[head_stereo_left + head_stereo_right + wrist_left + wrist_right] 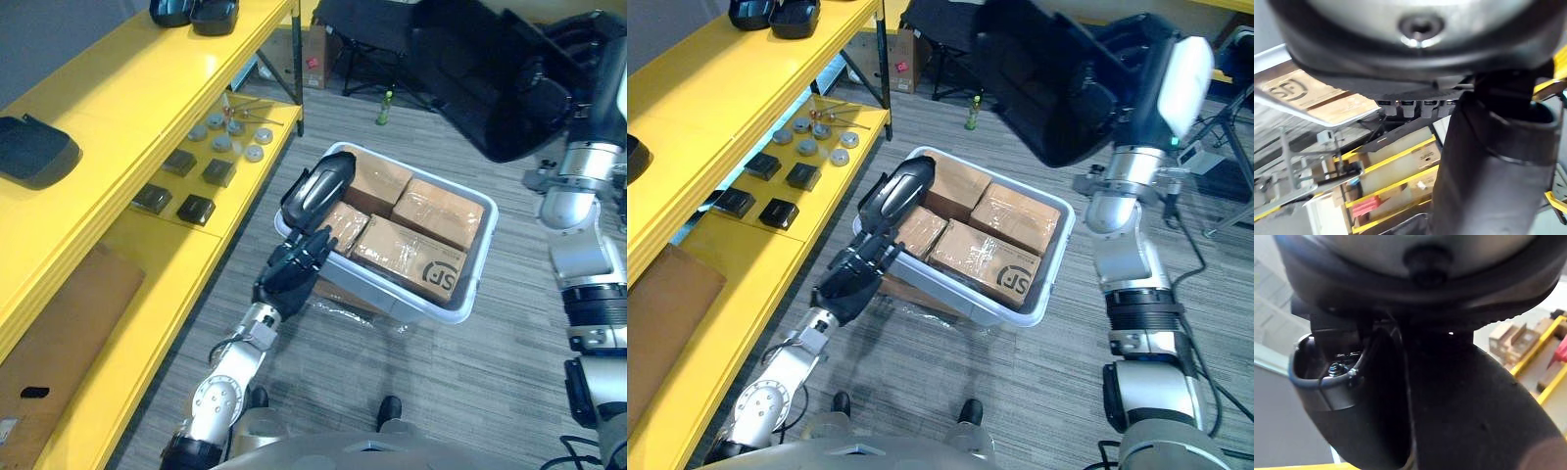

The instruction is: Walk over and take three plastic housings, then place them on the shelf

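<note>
In the left eye view, the left hand [291, 272] is open at the lower end of a slim housing [318, 191]. The dark shell rests in a pale bin, beyond the open hand. Its long axis slants up and away from the robot, and its rounded nose points to the far left corner of the bin. The bin sits on the floor and is packed with taped cardboard boxes [411, 257]. To the left runs the yellow shelf [127, 88]. Two dark housings [193, 12] lie at its far end and another one [34, 149] nearer. On the level below are small black blocks [196, 209] and grey discs [221, 143].

The right eye view shows more of the raised right arm. The right hand [1183, 86], with its white thumb cover, grips a big housing [1058, 88] held high in the air, well above the bin. The housing's bulk reaches from the hand toward the robot's left.

In the left wrist view, the thumb rises as a dark column out of the hand, and a printed box and the bin's rim [1308, 106] show past it. Yellow racking stands further off.

In the right wrist view, the big housing [1449, 406] is seen from very close. The thumb's hollow end [1327, 374] is open toward the camera, with a screw inside, which the head views do not show.
</note>
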`<state>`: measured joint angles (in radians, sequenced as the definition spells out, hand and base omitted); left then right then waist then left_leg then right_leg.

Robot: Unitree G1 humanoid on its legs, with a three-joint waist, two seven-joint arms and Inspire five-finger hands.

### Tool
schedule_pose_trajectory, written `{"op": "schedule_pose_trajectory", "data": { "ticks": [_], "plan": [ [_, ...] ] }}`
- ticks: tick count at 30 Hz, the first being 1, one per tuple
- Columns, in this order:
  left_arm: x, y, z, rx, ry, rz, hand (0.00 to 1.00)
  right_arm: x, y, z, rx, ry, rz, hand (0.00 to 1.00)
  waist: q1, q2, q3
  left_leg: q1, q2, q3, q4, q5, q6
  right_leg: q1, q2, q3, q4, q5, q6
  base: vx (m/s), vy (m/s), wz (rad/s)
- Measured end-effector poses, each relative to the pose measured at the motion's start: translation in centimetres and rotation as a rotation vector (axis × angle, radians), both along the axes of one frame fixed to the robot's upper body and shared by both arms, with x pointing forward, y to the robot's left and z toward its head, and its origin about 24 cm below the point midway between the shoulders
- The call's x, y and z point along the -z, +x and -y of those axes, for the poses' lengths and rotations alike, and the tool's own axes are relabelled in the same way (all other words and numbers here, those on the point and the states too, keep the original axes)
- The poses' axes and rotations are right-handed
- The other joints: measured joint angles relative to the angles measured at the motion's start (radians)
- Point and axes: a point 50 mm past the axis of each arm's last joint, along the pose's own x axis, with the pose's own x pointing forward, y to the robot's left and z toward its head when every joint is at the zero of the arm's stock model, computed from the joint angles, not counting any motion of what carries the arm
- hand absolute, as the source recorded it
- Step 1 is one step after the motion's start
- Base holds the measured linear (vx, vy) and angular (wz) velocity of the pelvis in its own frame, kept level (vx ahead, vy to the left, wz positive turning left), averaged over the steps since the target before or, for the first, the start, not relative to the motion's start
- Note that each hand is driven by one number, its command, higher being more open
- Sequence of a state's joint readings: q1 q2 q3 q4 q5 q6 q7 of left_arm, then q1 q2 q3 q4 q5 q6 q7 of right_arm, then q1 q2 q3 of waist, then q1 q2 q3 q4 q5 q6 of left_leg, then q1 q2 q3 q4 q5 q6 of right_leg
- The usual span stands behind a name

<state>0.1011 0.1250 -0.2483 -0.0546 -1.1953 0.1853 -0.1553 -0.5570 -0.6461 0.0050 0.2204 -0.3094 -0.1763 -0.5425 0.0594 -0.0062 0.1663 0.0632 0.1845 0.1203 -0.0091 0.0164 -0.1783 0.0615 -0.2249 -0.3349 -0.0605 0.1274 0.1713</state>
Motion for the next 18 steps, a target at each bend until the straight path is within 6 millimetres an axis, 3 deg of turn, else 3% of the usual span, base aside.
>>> {"op": "schedule_pose_trajectory", "data": {
  "ticks": [2,5,11,15,18],
  "plan": [
    [0.2,0.8,0.8,0.028,-0.067,-0.035,1.00,0.8,-0.3,-2.3,-0.089,-0.058,0.004,0.00,-0.011,-0.002,-0.011,0.017,0.000,0.016,-0.008,0.000,0.000,0.002,0.001,0.013,0.000,0.001,-0.001,-0.01,0.014,-0.14],
    [0.1,1.4,0.8,0.021,-0.115,-0.047,1.00,1.8,-0.7,-4.1,-0.167,-0.076,-0.002,0.00,-0.024,-0.006,-0.028,0.021,0.000,0.020,-0.011,0.000,0.000,0.002,0.000,0.015,0.000,0.001,-0.001,-0.01,0.006,-0.06],
    [-1.7,3.1,0.9,-0.027,-0.216,0.016,1.00,4.9,-1.6,-8.2,-0.340,-0.085,-0.089,0.00,-0.042,-0.011,-0.057,0.033,-0.001,0.039,-0.013,0.000,0.000,0.003,0.002,0.027,-0.011,0.006,-0.004,-0.02,0.007,-0.09],
    [-3.0,4.0,1.0,-0.067,-0.263,0.066,1.00,6.5,-1.9,-10.1,-0.432,-0.099,-0.165,0.00,-0.050,-0.010,-0.063,0.034,-0.002,0.041,-0.013,0.000,0.000,0.004,0.002,0.031,-0.013,0.010,-0.004,-0.01,0.002,-0.01],
    [-2.7,4.2,0.9,-0.103,-0.286,0.052,1.00,7.3,-2.2,-11.0,-0.486,-0.089,-0.183,0.00,-0.054,-0.010,-0.074,0.034,-0.002,0.041,-0.013,0.000,0.000,0.004,0.002,0.032,-0.014,0.011,-0.004,0.00,0.000,0.00]
  ]
}}
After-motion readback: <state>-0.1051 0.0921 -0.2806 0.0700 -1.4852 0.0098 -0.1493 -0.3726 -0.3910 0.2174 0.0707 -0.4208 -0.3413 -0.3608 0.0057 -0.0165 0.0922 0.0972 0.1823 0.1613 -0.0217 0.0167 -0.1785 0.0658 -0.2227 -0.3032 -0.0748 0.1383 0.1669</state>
